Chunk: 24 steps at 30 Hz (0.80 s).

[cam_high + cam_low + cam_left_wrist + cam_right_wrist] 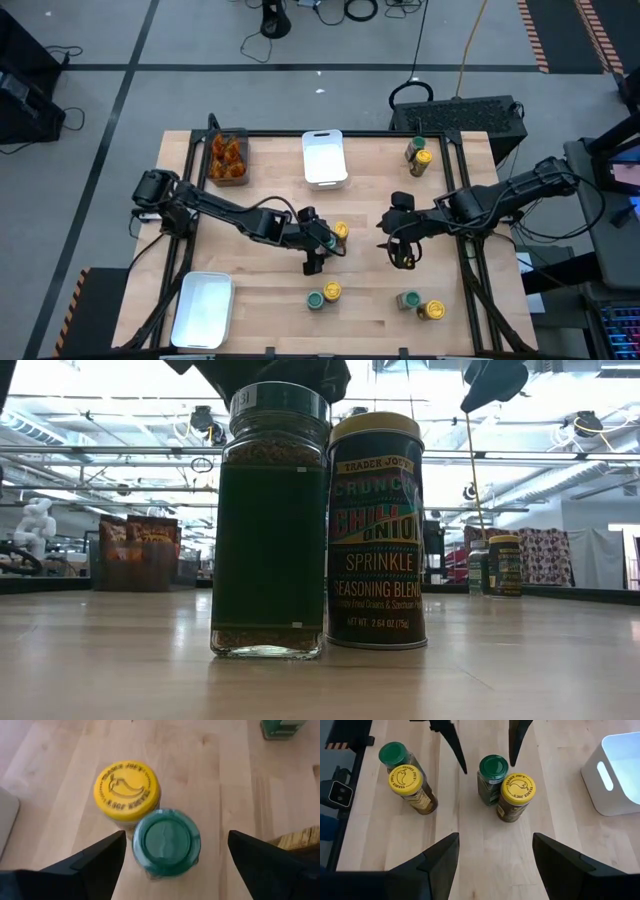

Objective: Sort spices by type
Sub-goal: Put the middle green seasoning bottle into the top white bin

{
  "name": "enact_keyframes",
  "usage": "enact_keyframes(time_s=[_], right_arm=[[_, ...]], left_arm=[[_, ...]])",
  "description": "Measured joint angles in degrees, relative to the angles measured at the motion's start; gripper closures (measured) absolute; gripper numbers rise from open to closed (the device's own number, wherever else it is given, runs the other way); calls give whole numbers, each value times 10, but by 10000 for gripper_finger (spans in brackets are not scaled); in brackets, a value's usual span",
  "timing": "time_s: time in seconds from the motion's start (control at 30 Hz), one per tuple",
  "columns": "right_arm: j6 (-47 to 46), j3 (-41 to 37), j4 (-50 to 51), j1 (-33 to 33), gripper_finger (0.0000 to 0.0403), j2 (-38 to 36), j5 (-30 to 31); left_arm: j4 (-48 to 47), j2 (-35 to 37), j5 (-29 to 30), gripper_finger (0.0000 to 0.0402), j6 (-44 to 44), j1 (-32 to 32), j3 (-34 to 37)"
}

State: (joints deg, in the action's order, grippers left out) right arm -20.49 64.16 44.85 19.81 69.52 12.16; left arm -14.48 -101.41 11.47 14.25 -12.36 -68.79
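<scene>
Left gripper [172, 857] hangs with fingers apart right over the green-lidded jar [166, 840], upright on the tabletop [225, 780] and touching a yellow-lidded jar [127, 792]; right gripper [402, 258], also apart, sits farther off.

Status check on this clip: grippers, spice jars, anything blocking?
Left gripper open, above green-lidded jar touching yellow-lidded jar. Right gripper open, empty, mid-table. No jars sorted into trays; nothing blocking.
</scene>
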Motion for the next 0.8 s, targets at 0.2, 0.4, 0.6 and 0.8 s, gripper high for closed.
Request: enact_keyframes(time_s=[0.2,0.4,0.6,0.8], right_arm=[[1,0,8,0,167,0,0],[9,0,8,0,167,0,15],[33,0,9,0,167,0,16],[43,0,8,0,167,0,16]], left_arm=[[9,-12,29,49,3,0,0],[16,-40,29,49,4,0,0],[23,-42,33,49,38,1,0],[21,-43,45,50,58,0,0]])
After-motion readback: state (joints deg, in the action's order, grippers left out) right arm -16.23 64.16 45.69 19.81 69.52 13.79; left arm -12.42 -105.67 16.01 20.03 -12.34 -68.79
